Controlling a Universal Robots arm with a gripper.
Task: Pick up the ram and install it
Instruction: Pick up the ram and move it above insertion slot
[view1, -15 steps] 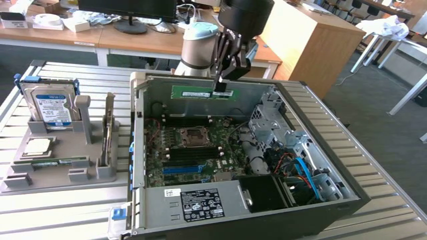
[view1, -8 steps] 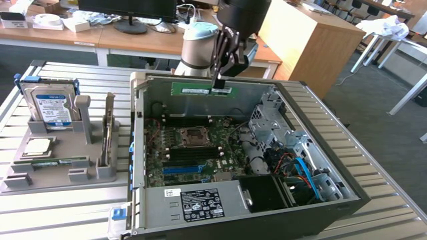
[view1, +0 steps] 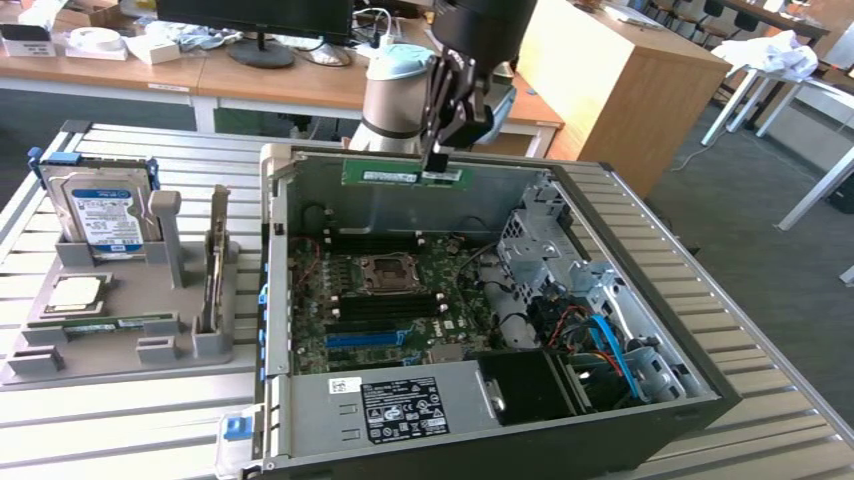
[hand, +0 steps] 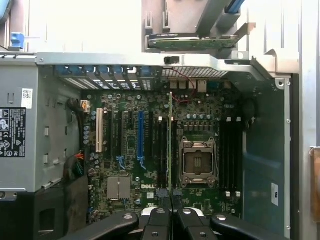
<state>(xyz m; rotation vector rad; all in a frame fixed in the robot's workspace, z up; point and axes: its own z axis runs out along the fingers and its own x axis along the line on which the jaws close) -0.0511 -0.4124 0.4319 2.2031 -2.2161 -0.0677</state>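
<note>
My gripper (view1: 435, 176) is shut on the ram (view1: 400, 174), a long green stick with a white sticker. I hold it level in the air above the motherboard in the open computer case (view1: 694, 330). In the wrist view the ram (hand: 170, 140) appears edge-on as a thin green line running out from between my black fingers (hand: 161, 200). It hangs high over the motherboard (hand: 130, 165), lined up along the black memory slots (hand: 161, 145) beside the CPU socket (hand: 199, 161). It touches nothing below.
A grey holder (view1: 120, 350) stands at the exterior view's left with a blue-labelled hard drive (view1: 104, 215), a processor chip (view1: 76, 292) and a second green stick (view1: 114, 323). Inside the case are a drive cage (view1: 547, 245), blue cables (view1: 607, 335) and a power supply (view1: 400, 405).
</note>
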